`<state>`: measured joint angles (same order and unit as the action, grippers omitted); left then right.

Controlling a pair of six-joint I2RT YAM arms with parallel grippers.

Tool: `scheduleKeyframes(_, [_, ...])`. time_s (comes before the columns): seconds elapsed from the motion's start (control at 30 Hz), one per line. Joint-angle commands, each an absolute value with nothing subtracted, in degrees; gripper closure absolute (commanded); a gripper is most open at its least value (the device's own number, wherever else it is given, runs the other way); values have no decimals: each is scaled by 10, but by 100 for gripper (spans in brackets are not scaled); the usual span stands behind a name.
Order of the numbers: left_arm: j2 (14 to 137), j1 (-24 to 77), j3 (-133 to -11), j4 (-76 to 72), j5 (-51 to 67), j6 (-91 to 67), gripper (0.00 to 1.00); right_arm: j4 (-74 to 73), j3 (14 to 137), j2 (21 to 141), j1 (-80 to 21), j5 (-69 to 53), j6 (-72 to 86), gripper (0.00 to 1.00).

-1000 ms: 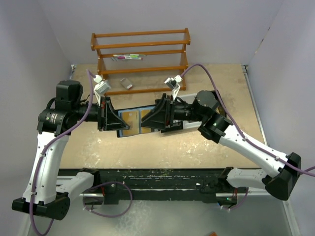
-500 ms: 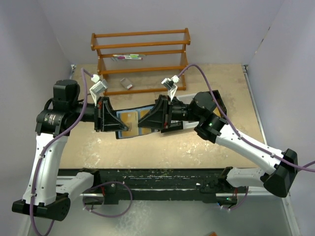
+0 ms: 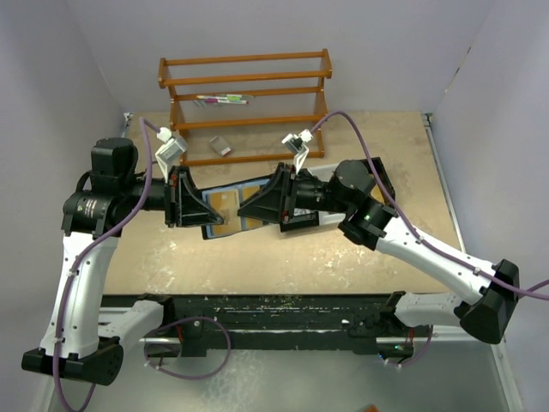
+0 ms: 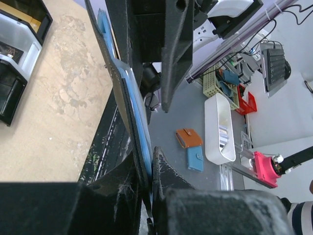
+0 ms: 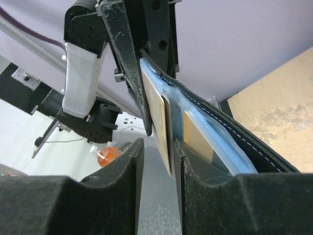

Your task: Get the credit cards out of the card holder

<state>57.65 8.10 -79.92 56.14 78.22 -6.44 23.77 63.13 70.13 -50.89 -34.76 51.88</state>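
**Right gripper poised around a credit card**

Your left gripper is clamped on the card holder, at the centre of the overhead view. The right gripper, nearer the card, stands partly open astride its edge. The card's long side faces it.

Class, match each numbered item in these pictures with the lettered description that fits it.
Items:
1 card holder
2 credit card
3 wooden rack
4 left gripper

Descriptions:
A orange-tan
B at the far side of the table
C black with blue lining
D shut on the card holder

Pairs: 1-C, 2-A, 3-B, 4-D
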Motion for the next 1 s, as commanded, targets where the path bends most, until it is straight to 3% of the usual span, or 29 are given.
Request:
scheduleKeyframes(0.0, [565,91,-803,536,821,-63,83,262,660,735,-533,-276,509,69])
scheduleKeyframes(0.27, [570,91,-793,534,826,-63,82,327,626,755,-540,-319,561,100])
scheduleKeyframes(0.87, [567,92,-794,520,917,-89,78,357,522,670,-513,-301,588,100])
scheduleKeyframes(0.97, [564,91,-792,516,916,-94,85,359,519,668,-512,-300,590,100])
